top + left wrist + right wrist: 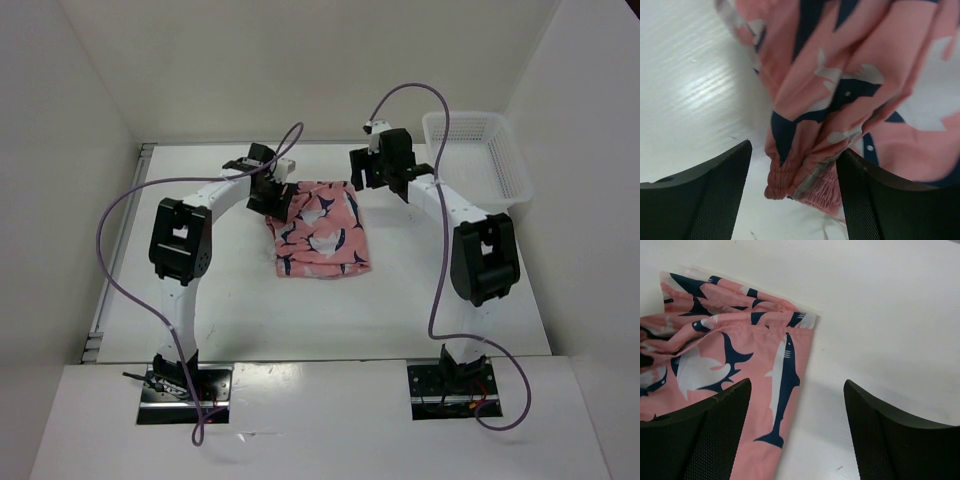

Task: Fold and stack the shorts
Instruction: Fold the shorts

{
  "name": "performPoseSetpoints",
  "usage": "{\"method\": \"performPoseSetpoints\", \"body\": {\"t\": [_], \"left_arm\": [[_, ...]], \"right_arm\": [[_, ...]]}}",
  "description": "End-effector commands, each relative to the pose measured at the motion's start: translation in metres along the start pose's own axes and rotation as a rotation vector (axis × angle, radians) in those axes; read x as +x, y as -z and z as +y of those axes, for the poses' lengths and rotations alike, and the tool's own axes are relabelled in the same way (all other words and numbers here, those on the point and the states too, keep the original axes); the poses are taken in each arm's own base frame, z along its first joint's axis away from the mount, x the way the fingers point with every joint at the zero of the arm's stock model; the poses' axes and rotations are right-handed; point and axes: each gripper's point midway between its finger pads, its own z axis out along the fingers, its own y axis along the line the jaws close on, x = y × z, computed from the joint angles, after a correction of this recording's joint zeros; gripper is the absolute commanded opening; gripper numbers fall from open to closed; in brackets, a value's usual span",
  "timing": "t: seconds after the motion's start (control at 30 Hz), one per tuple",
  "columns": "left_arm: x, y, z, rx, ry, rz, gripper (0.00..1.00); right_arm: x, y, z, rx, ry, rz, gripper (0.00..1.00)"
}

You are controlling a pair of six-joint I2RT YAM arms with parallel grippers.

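- Shorts (pixel 320 232) lie on the white bench (pixel 450 300), roughly mid-bench, a bit toward 12 o'clock. They're a rumpled, roughly square pile, pink w/ navy & white shark shapes.
- Left pincer (pixel 272 192) sits at the pile's 10–11 o'clock corner, low over the cloth.
- Left wrist cam: left pincer (pixel 794 167) is spread wide, w/ a bunched fold of the shorts (pixel 840 75) and a gathered elastic edge between the 2 fingers. The right-hand finger (pixel 865 200) is against or just beside the cloth, can't tell which. The other finger is apart from it, w/ bare bench showing in the gap. Nothing pinched.
- Right pincer (pixel 385 178) is at the pile's 1 o'clock corner, just off the edge.
- Right wrist cam: right pincer (pixel 796 390) is also spread and holds nothing. The shorts (pixel 715 350) lie flat-ish under its left finger, and the hem runs between the fingers. Bare bench is under the other finger.
- White mesh basket (pixel 475 155) stands at approx 2 o'clock from the shorts, well apart, at the bench's far right.
- Purple cables (pixel 110 230) loop from each arm down to the bases at 6 o'clock.
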Motion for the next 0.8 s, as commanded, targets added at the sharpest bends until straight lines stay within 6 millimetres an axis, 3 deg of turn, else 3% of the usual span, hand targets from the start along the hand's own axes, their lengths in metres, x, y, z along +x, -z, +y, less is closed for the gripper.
{"method": "performPoseSetpoints", "body": {"t": [0.0,0.13,0.17,0.2,0.23,0.27,0.3,0.37,0.4,0.47,0.5,0.57,0.6,0.63,0.67,0.73,0.77], "left_arm": [[-0.034,0.005,0.031,-0.144,-0.009,-0.118,0.75],[-0.044,0.016,0.033,-0.136,-0.007,-0.156,0.78],[-0.051,0.023,0.03,-0.125,-0.011,-0.178,0.91],[-0.055,0.028,0.022,-0.11,-0.021,-0.192,0.93],[-0.064,0.042,0.017,-0.098,-0.028,-0.226,0.93],[-0.068,0.051,0.014,-0.088,-0.033,-0.245,1.0],[-0.079,0.071,0.011,-0.092,-0.04,-0.29,1.0],[-0.085,0.094,0.009,-0.073,-0.041,-0.334,1.0],[-0.092,0.117,0.004,-0.077,-0.05,-0.378,1.0],[-0.095,0.146,0.019,-0.086,-0.028,-0.429,1.0],[-0.098,0.174,0.023,-0.105,-0.024,-0.48,1.0],[-0.085,0.194,0.052,-0.121,0.026,-0.5,1.0],[-0.082,0.217,0.058,-0.132,0.036,-0.537,1.0],[-0.062,0.219,0.079,-0.157,0.084,-0.519,1.0],[-0.054,0.237,0.082,-0.164,0.092,-0.547,1.0],[-0.03,0.246,0.097,-0.2,0.137,-0.54,1.0],[-0.008,0.245,0.097,-0.224,0.155,-0.527,1.0]], "right_arm": [[-0.024,0.035,-0.003,0.043,0.052,-0.07,0.79],[-0.015,0.057,-0.009,0.061,0.074,-0.063,0.79],[-0.022,0.067,-0.008,0.061,0.088,-0.085,0.79],[-0.021,0.073,-0.01,0.073,0.103,-0.084,0.79],[-0.019,0.077,-0.014,0.08,0.098,-0.083,0.79],[-0.028,0.09,-0.013,0.082,0.115,-0.11,0.79],[-0.029,0.095,-0.015,0.094,0.13,-0.116,0.79],[-0.033,0.108,-0.019,0.104,0.149,-0.131,0.79],[-0.038,0.122,-0.022,0.113,0.146,-0.15,0.79],[-0.041,0.136,-0.026,0.125,0.177,-0.163,0.81],[-0.038,0.149,-0.031,0.145,0.184,-0.171,0.81],[-0.034,0.162,-0.039,0.174,0.219,-0.178,0.82],[-0.026,0.173,-0.043,0.194,0.214,-0.18,0.82],[-0.021,0.18,-0.056,0.223,0.212,-0.178,0.83],[-0.008,0.182,-0.063,0.237,0.202,-0.159,0.83],[-0.003,0.203,-0.081,0.293,0.185,-0.18,0.83],[0.013,0.205,-0.087,0.305,0.173,-0.152,0.83]]}}
